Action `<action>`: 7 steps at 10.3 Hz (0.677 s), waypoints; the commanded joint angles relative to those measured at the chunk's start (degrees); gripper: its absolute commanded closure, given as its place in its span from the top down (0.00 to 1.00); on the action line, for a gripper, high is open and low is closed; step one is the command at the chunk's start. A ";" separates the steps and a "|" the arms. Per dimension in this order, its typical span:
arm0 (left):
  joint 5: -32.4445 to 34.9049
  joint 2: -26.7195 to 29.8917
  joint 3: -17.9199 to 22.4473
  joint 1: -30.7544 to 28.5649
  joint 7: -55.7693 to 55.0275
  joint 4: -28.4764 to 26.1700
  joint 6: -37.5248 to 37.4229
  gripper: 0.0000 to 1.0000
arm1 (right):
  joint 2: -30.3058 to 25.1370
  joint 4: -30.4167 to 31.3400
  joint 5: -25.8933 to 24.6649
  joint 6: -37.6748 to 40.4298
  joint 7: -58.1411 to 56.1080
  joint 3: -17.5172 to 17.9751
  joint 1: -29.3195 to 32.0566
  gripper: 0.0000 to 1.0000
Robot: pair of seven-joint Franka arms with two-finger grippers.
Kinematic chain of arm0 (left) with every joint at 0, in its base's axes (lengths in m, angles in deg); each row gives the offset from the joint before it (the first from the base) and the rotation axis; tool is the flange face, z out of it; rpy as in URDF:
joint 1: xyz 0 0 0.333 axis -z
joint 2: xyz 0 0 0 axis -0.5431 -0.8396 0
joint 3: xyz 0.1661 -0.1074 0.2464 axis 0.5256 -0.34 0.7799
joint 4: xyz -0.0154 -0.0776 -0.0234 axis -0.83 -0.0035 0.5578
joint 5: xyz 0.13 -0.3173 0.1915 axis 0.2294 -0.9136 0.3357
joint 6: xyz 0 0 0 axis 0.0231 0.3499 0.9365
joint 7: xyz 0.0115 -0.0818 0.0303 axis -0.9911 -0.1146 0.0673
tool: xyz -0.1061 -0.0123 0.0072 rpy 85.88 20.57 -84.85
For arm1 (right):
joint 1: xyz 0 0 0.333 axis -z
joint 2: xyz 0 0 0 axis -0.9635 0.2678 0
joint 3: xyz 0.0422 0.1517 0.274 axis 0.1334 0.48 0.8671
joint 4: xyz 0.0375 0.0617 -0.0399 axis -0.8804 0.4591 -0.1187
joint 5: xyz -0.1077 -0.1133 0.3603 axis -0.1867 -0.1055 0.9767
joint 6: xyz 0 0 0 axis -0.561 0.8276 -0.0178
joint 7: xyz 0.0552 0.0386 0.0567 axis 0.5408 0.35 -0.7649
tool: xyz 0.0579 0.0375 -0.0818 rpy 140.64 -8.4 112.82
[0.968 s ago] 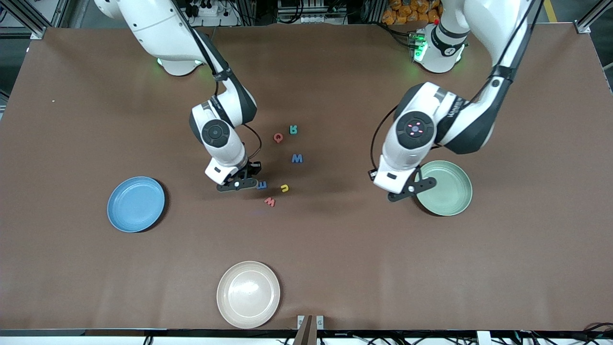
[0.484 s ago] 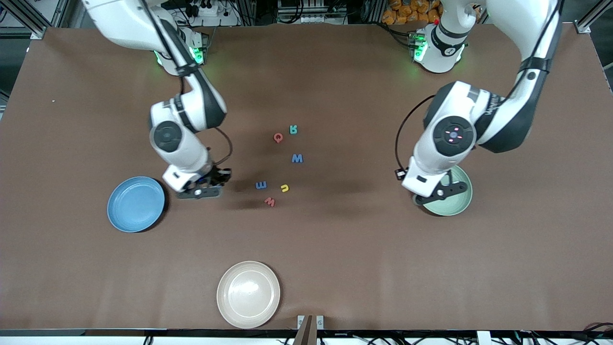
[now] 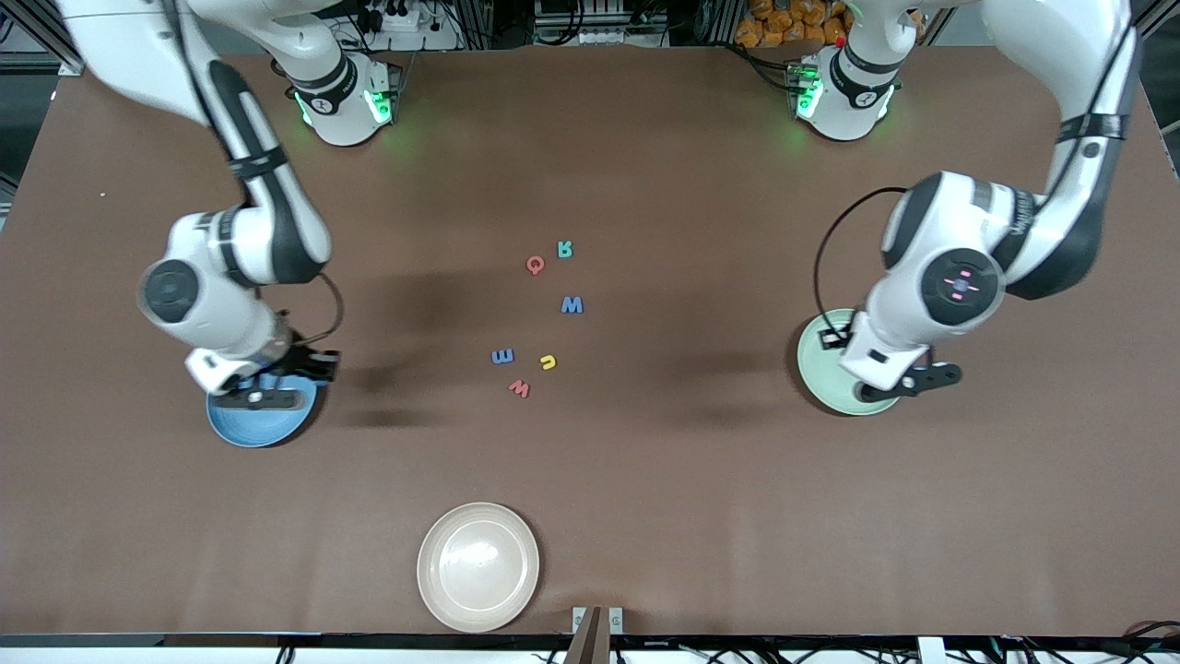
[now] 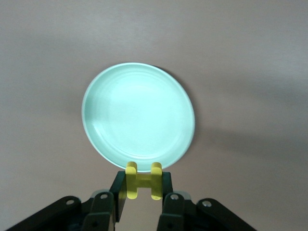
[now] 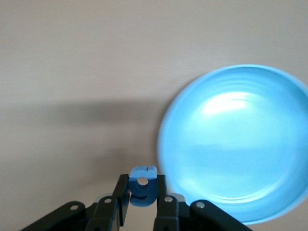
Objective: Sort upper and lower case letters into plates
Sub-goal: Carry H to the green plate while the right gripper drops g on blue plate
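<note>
Brown matting covers the whole table (image 3: 645, 516), and from where I stand the biggest things on it are three round shallow plates: a cream-beige plate (image 3: 478, 566) at six o'clock, a sky-blue plate (image 3: 241, 430) out at nine and a pale-green plate (image 3: 822, 369) at three. The right gripper (image 3: 261, 398) hangs over the blue plate, its fingers pinching a small blue foam letter (image 5: 143, 184), presumably to drop it there. The left gripper (image 3: 908, 384) hovers at the green plate's rim, clamped on a yellow H-shaped letter (image 4: 143, 180), likely for the same reason. In the middle lie the six loose letters (image 3: 544, 318), red, teal, blue and yellow, clustered within both arms' reach and not yet sorted.
</note>
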 commanded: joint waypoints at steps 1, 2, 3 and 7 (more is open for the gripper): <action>-0.54 0.03 -0.67 -3.29 3.48 -1.39 0.40 0.00 | -0.65 0.76 0.23 0.14 -5.42 0.94 5.83 0.01; -0.54 -0.85 -0.67 -4.61 4.45 -1.48 1.45 0.00 | -0.48 0.59 0.23 0.06 -7.62 0.94 8.12 0.26; -0.54 -1.81 -0.58 -4.80 4.72 -1.57 2.24 0.00 | -0.13 0.32 0.32 -0.20 -8.16 1.03 9.19 0.98; -0.54 -5.68 -0.49 -6.38 4.63 -7.18 12.33 0.00 | -0.13 -0.47 0.84 0.06 -0.74 1.29 5.70 1.00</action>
